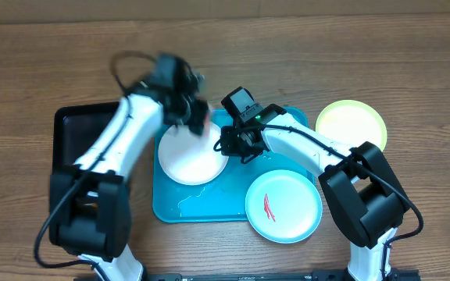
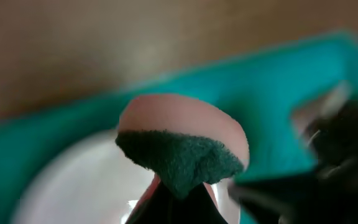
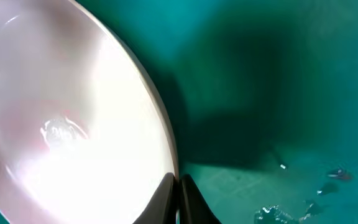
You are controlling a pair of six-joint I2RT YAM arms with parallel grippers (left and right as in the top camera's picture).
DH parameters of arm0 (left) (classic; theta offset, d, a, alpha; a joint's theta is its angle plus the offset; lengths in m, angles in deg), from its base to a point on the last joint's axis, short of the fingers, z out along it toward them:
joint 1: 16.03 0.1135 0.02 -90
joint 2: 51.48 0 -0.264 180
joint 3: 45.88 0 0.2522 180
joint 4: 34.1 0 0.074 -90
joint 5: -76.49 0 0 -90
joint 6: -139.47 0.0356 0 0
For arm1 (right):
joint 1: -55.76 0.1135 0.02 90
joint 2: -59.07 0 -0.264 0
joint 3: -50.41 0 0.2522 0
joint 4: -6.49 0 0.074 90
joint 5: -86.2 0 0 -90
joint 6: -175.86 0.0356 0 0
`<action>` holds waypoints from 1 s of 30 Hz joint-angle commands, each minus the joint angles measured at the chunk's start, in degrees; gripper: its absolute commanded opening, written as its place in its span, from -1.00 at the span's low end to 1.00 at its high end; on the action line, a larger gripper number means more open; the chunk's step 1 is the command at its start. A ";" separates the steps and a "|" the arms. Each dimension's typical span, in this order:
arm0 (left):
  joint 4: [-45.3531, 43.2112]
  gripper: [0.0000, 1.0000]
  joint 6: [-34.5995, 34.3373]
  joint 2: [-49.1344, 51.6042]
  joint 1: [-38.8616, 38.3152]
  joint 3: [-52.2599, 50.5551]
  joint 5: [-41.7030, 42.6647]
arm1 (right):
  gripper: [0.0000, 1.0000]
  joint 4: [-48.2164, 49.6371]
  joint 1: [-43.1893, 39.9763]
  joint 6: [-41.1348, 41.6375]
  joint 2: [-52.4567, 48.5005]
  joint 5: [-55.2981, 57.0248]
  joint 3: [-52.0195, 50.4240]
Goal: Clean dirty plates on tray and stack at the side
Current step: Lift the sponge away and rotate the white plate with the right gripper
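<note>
A white plate [image 1: 187,156] lies on the left part of the turquoise tray [image 1: 170,209]. My right gripper [image 1: 227,145] is shut on this plate's right rim; the right wrist view shows the fingers [image 3: 178,190] pinching the rim of the plate [image 3: 61,124] over the tray [image 3: 278,93]. My left gripper [image 1: 196,117] is shut on a pink sponge with a dark green scouring face [image 2: 179,155], held at the plate's far edge [image 2: 67,180]. A second white plate [image 1: 283,204] with a red sauce smear sits at the tray's front right corner. A pale yellow-green plate [image 1: 351,125] lies on the table right of the tray.
A black tray [image 1: 70,136] lies left of the turquoise tray, under my left arm. Water drops lie on the tray floor [image 3: 291,205]. Bare wooden table [image 1: 45,55] runs along the far side.
</note>
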 commanded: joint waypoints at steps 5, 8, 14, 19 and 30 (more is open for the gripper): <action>8.83 -0.92 -3.30 -0.07 7.52 14.08 -1.22 | -0.93 -1.33 0.57 -1.84 -0.59 -1.44 0.33; 11.10 -0.92 -3.19 -0.07 8.13 14.49 -1.79 | -0.93 -2.67 0.59 -3.43 2.34 1.95 0.70; 12.66 -0.92 -3.04 -0.04 7.98 13.53 -3.80 | -0.93 -8.02 2.27 -5.07 12.04 18.49 0.70; 12.85 -0.91 -3.06 -0.04 7.91 12.83 -3.78 | -0.93 -11.63 3.76 -5.27 17.00 29.46 0.70; 13.62 -0.92 -3.06 -0.04 7.91 12.81 -3.78 | -0.93 -11.65 4.35 -4.72 17.38 31.01 0.48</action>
